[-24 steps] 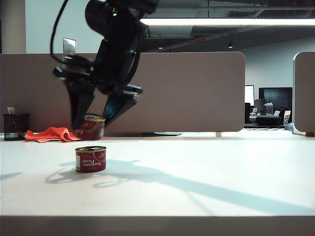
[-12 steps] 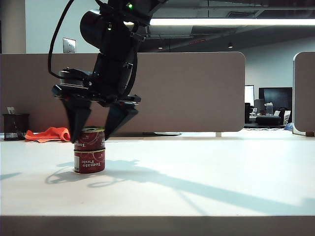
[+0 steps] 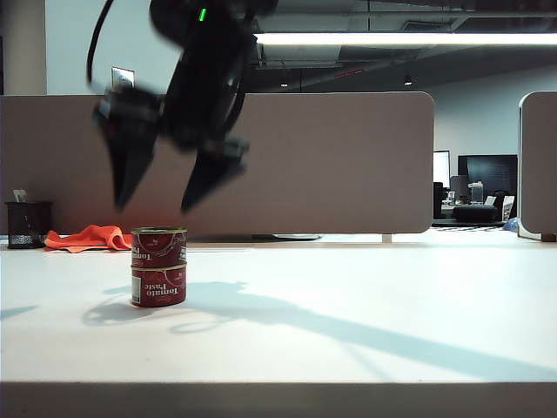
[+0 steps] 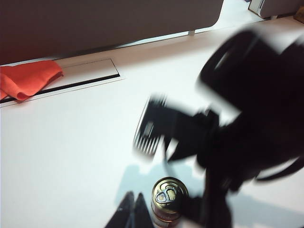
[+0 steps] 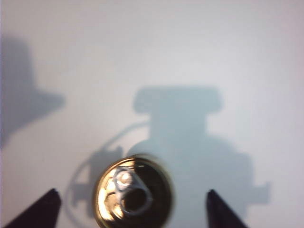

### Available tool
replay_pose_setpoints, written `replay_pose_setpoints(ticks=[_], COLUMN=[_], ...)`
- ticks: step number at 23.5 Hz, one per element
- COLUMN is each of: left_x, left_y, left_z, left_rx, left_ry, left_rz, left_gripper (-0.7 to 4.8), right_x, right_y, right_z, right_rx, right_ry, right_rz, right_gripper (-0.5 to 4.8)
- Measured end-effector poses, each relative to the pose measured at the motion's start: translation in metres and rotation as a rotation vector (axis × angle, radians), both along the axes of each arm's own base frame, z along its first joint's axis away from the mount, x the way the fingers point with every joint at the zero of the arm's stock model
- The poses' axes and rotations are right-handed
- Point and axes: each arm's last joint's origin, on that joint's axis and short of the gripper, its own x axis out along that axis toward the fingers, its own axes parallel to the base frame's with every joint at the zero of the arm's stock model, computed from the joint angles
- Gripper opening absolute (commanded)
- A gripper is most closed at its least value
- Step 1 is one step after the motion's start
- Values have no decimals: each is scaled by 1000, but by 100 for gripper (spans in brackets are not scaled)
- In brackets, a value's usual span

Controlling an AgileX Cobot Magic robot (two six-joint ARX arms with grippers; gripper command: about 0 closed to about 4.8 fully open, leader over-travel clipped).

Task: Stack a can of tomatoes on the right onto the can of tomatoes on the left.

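Top can (image 3: 158, 243) sits square on the bottom can (image 3: 159, 286) over on the left side of the table (image 3: 365, 305), labels roughly lined up, so the stack looks done to me. My right gripper (image 3: 165, 183) hangs above the stack with its jaws spread wide, nothing in them; in the right wrist view the two tips stand either side of the pull-tab lid (image 5: 133, 192), clear of it. My left gripper (image 4: 133, 211) is parked high above the table; I only see its tips, close together, probably closed, but I can't tell for sure. These are small rigid steel cans, dense for their size, with slick printed walls. If I had to regrab one, I'd pinch mid-wall across the width, not the rim.
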Motion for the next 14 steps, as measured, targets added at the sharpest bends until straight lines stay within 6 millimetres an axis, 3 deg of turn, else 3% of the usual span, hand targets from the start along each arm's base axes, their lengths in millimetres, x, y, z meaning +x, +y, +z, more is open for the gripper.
replay_pose_setpoints(ticks=[1,3,4,5,6,10,14], left_x=[0,0,-1,-2,-7,-26,-44], left_y=[0,0,0,1,2,1,5], left_z=[0,-1,-1,-1,1,7,10], left_rx=[1,17,23,24,30,92,126], left_ry=[3,9,8,4,-13,-71,-132], left_rz=[0,-5,-7,-5,17,60,60], left_gripper=[-4,-5,-5,-5,-5,-5,-5], right_x=[-1,-6,-10,-13,-20,-40,-69], right_y=[-5,-26,-42,-50,-66,-107,-146], right_z=[13,57,84,96,115,157,178], right_rx=[17,80,120,136,150,190,195], right_ry=[-31,-119,-166,-185,-210,-274,-328], right_rz=[-13,-51,-73,-83,-99,-154,-205], right_gripper=[281,85,45,-10,-9,-9,-9])
